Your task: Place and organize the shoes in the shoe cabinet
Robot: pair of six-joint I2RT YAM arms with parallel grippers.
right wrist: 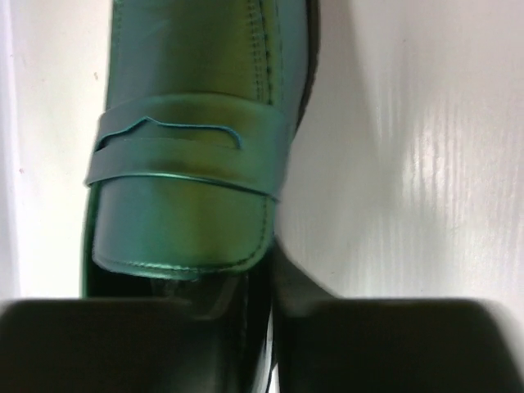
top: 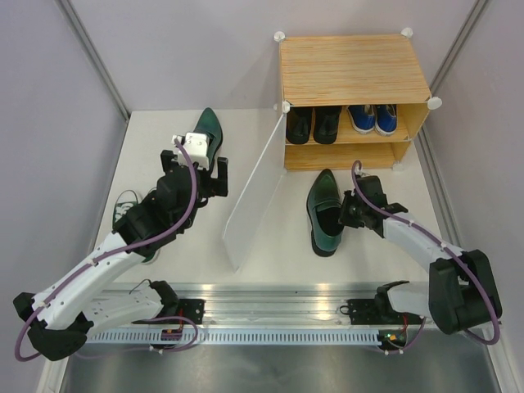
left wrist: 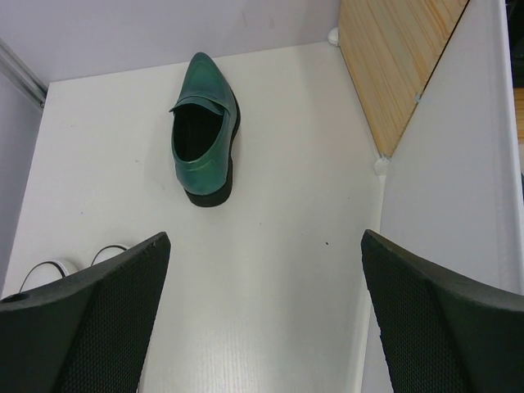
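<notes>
The right gripper (right wrist: 260,304) pinches the side wall of a green loafer (right wrist: 184,205), one finger inside the opening and one outside. The loafer lies on the bench (top: 278,260) just before the cabinet (top: 352,70), toe towards it. A one-wall hold may let the toe droop, so lift slowly, keep the sole level, and slide it toe-first onto the lower shelf (top: 344,155), steering clear of the open door (top: 254,188). The left gripper (left wrist: 264,239) hangs spread wide, short of the mate (left wrist: 203,123).
</notes>
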